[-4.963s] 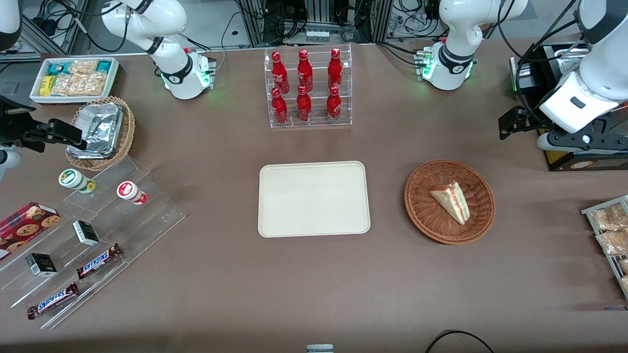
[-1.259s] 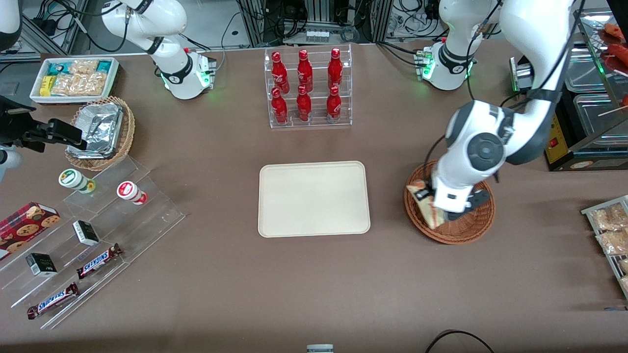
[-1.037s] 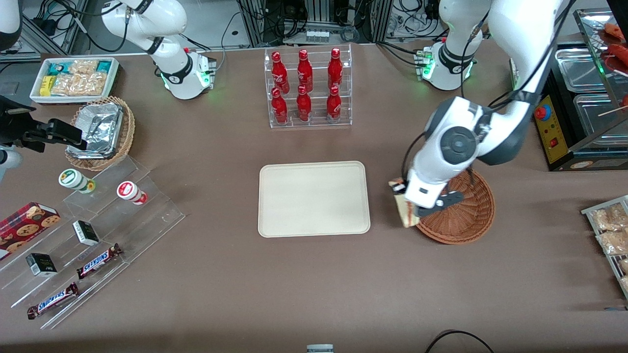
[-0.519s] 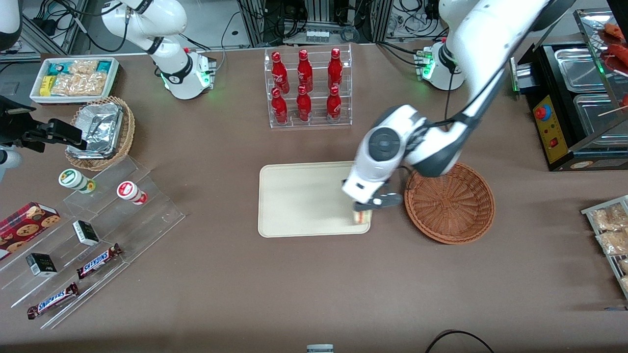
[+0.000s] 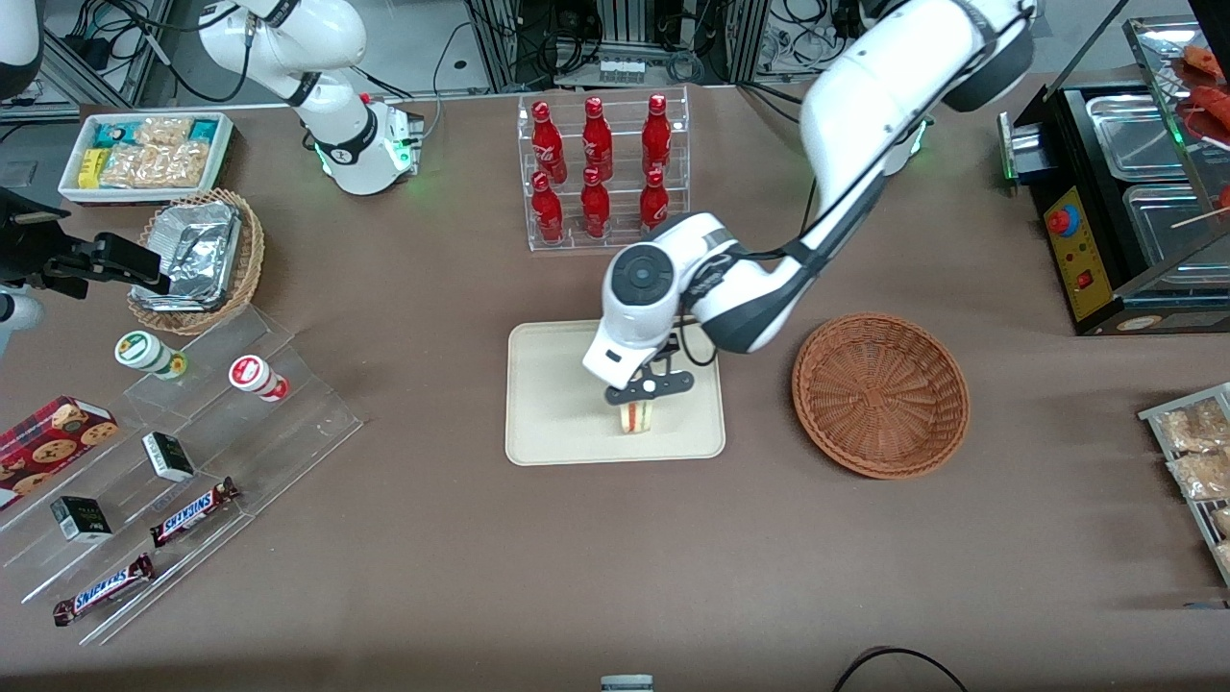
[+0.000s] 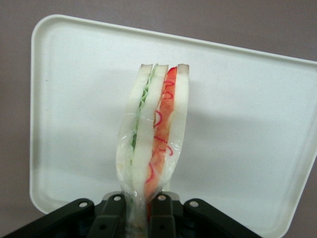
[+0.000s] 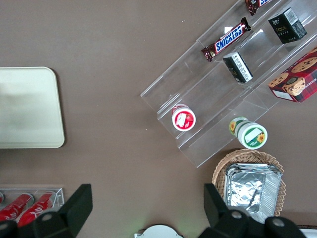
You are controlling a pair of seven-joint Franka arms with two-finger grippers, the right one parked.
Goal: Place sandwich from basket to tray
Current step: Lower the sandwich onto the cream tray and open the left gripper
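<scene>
My left gripper [image 5: 642, 392] hangs over the cream tray [image 5: 553, 423], shut on the sandwich [image 5: 635, 416]. In the left wrist view the sandwich [image 6: 154, 129] stands on edge in clear wrap between the black fingers [image 6: 113, 218], its green and red filling layers showing, with the tray [image 6: 247, 114] beneath it. Whether the wedge touches the tray I cannot tell. The reddish-brown wicker basket [image 5: 880, 394] sits beside the tray, toward the working arm's end of the table, with nothing in it.
A clear rack of red bottles [image 5: 602, 173] stands farther from the front camera than the tray. Toward the parked arm's end are an acrylic step stand with snacks [image 5: 183, 461], a tan basket of foil containers [image 5: 200, 259] and a white snack bin [image 5: 146, 154].
The gripper took the sandwich out of the basket and carried it sideways over the tray; in the last half second it moved from the tray's basket-side edge toward its middle.
</scene>
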